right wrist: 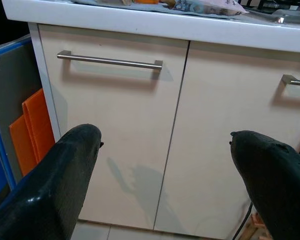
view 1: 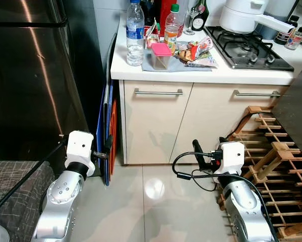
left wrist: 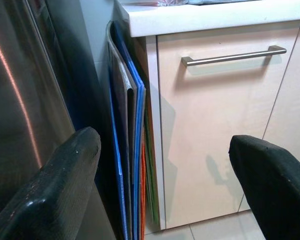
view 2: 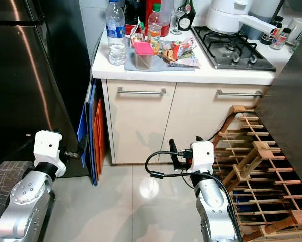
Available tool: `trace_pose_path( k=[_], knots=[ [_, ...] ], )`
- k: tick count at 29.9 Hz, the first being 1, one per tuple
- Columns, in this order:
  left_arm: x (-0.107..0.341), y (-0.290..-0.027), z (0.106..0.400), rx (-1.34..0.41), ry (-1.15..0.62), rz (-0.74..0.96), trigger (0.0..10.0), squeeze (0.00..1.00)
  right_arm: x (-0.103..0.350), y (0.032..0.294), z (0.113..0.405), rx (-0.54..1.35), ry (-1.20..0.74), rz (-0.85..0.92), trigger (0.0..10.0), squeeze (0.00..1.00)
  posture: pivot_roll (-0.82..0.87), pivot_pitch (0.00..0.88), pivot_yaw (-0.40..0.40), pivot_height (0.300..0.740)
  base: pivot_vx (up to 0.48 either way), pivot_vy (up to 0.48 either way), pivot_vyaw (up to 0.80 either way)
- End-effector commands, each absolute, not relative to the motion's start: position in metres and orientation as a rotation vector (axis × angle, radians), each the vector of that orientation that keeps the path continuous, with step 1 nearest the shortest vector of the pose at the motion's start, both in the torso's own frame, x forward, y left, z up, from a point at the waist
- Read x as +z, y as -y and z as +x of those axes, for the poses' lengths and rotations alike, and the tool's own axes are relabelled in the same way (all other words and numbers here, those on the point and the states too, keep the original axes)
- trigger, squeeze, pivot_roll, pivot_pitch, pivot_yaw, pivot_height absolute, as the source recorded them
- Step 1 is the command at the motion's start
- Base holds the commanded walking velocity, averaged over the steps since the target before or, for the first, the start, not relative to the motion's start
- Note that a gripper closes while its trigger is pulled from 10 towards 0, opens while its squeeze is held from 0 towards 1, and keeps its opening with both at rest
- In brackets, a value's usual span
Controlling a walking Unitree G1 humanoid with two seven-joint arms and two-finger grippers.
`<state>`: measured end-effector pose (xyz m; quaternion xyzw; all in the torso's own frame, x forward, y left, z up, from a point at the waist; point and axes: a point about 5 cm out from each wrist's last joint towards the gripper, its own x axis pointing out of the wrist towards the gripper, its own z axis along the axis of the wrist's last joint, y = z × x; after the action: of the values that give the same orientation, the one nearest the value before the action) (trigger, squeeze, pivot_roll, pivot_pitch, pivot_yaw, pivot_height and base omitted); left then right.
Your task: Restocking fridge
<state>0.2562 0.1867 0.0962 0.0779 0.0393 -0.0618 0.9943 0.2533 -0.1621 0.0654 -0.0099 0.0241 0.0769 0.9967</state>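
On the worktop's left end stand a water bottle, a juice bottle, a pink-lidded box and snack packs, all close together. Left of the worktop is the dark fridge, its door closed. Both grippers hang low before the cupboard doors. Left gripper has its fingers wide apart, holding nothing. Right gripper is the same.

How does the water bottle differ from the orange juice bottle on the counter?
The water bottle is taller, with a blue cap and clear contents; the orange juice bottle is shorter, with a green cap and orange liquid. The water bottle stands nearer the counter's front edge. Both stand upright.
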Motion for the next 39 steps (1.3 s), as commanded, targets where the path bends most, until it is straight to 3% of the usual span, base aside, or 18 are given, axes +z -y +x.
trace_pose_path(
  k=[1,7,8,28,39],
  knots=[
    [0.096,-0.186,0.257,-0.130,-0.080,0.159,10.0,0.00,0.064,0.165,0.254,0.139,-0.063,-0.026,10.0,0.00,-0.02,0.000,-0.028,0.740,0.000,0.000,0.00],
    [0.096,-0.186,0.258,-0.131,-0.076,0.157,10.0,0.00,0.064,0.165,0.255,0.132,-0.064,-0.024,10.0,0.00,0.00,0.000,0.000,0.740,0.000,0.000,0.00],
    [0.096,-0.182,0.263,-0.136,-0.070,0.159,10.0,0.00,0.063,0.160,0.259,0.134,-0.059,-0.026,10.0,0.00,0.00,0.000,-0.039,0.740,0.000,0.000,0.00],
    [0.096,-0.176,0.274,-0.149,-0.054,0.184,10.0,0.00,0.064,0.155,0.270,0.110,-0.048,-0.018,10.0,0.00,-0.01,0.000,-0.041,0.740,0.000,0.000,0.00],
    [0.095,-0.172,0.273,-0.179,-0.046,0.168,10.0,0.00,0.062,0.153,0.267,0.131,-0.053,-0.018,10.0,0.00,-0.02,0.000,-0.042,0.740,0.000,0.000,-0.73]
  ],
)
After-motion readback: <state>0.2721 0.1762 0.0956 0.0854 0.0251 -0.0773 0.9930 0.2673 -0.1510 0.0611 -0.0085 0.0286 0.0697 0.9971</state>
